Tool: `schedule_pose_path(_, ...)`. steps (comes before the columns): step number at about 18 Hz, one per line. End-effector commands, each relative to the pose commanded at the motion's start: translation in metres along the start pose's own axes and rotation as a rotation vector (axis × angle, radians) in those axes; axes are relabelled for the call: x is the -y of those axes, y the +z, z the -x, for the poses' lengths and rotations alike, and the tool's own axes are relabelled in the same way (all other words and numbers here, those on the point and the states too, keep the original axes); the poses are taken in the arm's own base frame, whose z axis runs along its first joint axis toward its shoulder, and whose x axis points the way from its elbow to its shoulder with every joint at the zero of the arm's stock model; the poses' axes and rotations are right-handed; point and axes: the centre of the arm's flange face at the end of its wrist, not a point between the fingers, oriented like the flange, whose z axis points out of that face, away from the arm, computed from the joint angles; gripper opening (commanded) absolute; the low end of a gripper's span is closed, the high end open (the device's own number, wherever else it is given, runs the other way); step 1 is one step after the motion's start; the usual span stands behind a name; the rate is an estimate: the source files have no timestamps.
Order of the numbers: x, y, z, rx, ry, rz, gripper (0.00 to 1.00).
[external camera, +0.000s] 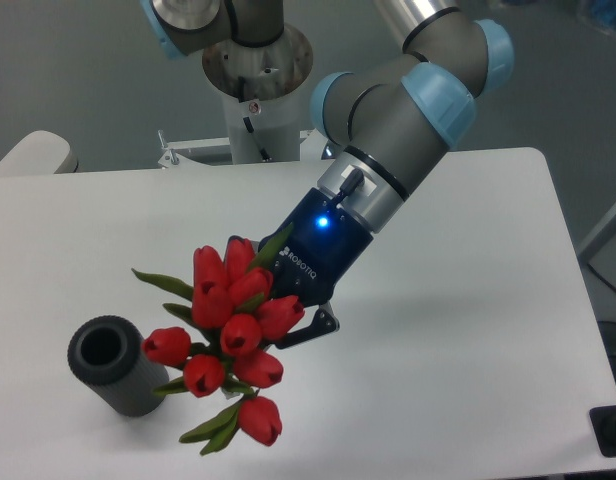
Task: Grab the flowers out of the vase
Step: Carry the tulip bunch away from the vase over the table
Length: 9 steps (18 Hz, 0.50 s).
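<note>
Right now, as I read it off the camera:
Arm: my arm (408,120) comes in from the far side, past the grey base column (258,95), and slopes down and to the left across the table (458,330). The light-blue joint caps sit high at the far right, and the wrist points toward the near left corner.
Wrist: a blue light glows on the dark gripper body.
Gripper: the gripper (278,315) is closed on the flowers; I can see one dark finger (316,328) poking out on the right of the bunch, the other is hidden behind the blooms.
Flowers: the flowers (228,335) hang from the gripper, red buds bunched together facing the camera, green leaves sticking out to the left and down toward the near edge. They are fully out of the vase and just to its right.
Vase: the vase (116,365) stands on the table at the near left, dark grey, its round hole showing at the top. The leftmost bud sits just beside it; I cannot tell whether they touch.
Background: grey floor beyond the far edge of the table.
</note>
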Motion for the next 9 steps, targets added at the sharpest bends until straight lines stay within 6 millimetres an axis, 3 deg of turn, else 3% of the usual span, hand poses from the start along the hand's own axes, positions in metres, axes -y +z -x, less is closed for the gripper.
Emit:
schedule_pose_path(2, -0.0088, -0.0051, -0.0003, 0.006, 0.012, 0.004, 0.28)
schedule_pose_path(9, -0.0119, -0.005, -0.0039, 0.004, 0.036, 0.009, 0.28)
